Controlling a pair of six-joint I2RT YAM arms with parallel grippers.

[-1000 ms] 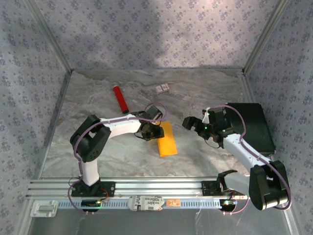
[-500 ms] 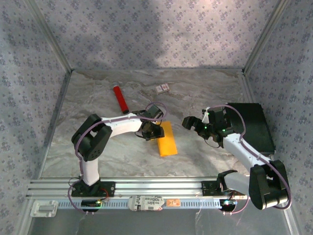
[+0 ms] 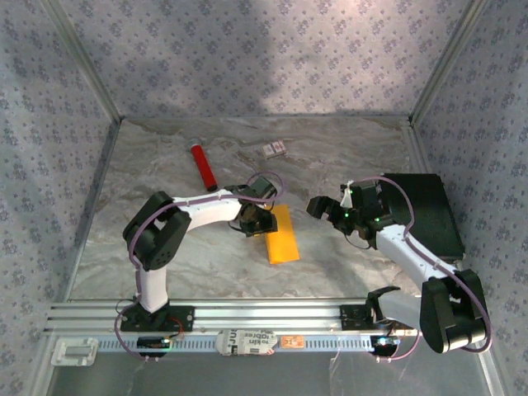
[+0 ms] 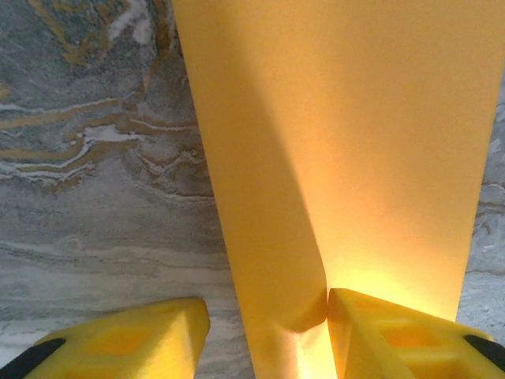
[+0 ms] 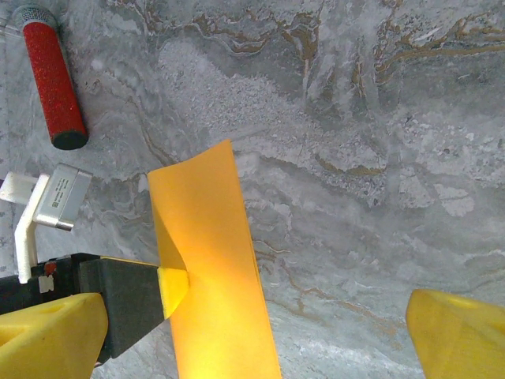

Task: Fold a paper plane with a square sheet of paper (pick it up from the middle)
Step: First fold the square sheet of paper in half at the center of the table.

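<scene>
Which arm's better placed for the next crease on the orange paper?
Left. The left gripper is down at the folded orange paper, jaws straddling it, one finger touching the raised fold. The right gripper hangs open to the side, apart from it.

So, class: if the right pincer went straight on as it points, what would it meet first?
The right pincer would probably meet the paper at the left pincer first; depth is unclear.

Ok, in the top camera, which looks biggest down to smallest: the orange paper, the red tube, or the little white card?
1. orange paper, folded, looks largest
2. red tube
3. white card, smallest; it lies farthest back, which shrinks it a bit
</scene>
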